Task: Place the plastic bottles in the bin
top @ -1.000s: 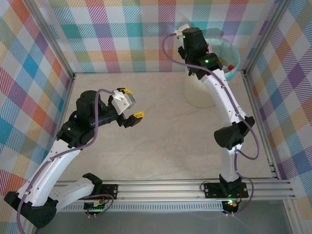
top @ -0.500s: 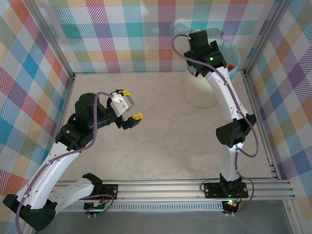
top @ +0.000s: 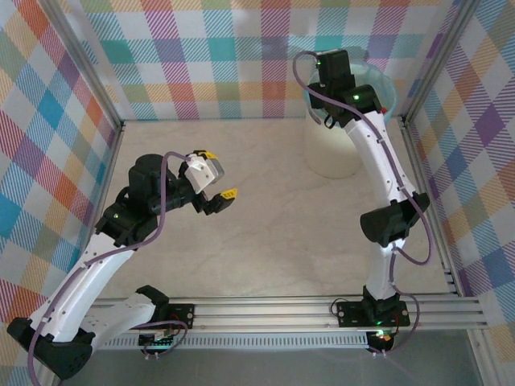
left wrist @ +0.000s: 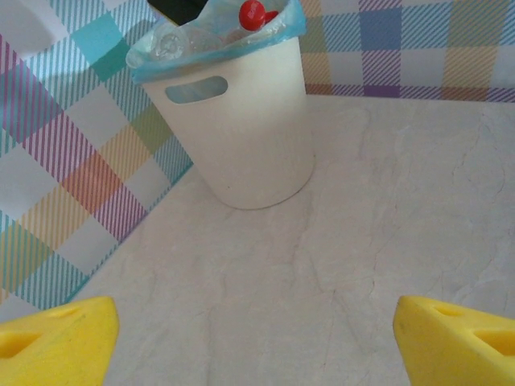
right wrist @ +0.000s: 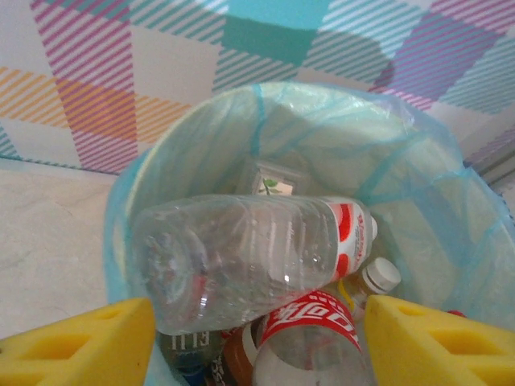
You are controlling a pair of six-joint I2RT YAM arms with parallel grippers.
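Left hand (top: 217,173), centre-left of the top view: fingers spread wide, nothing between them, hovering over the bare bench (top: 265,241). Bin (top: 330,157) stands upper right, against the far checked wall. Right hand (right wrist: 257,346) hangs over its mouth, fingers apart, gripping nothing. Plastic bottles (right wrist: 241,257) lie piled inside the blue liner (right wrist: 265,92), a large clear one lying crosswise on top, with red-labelled ones under it. Judgement: loading looks finished or nearly so, since every bottle I can find is in the bin.

Beige marbled table (top: 265,217); 1 white bin (top: 331,157) standing upright at far right corner.
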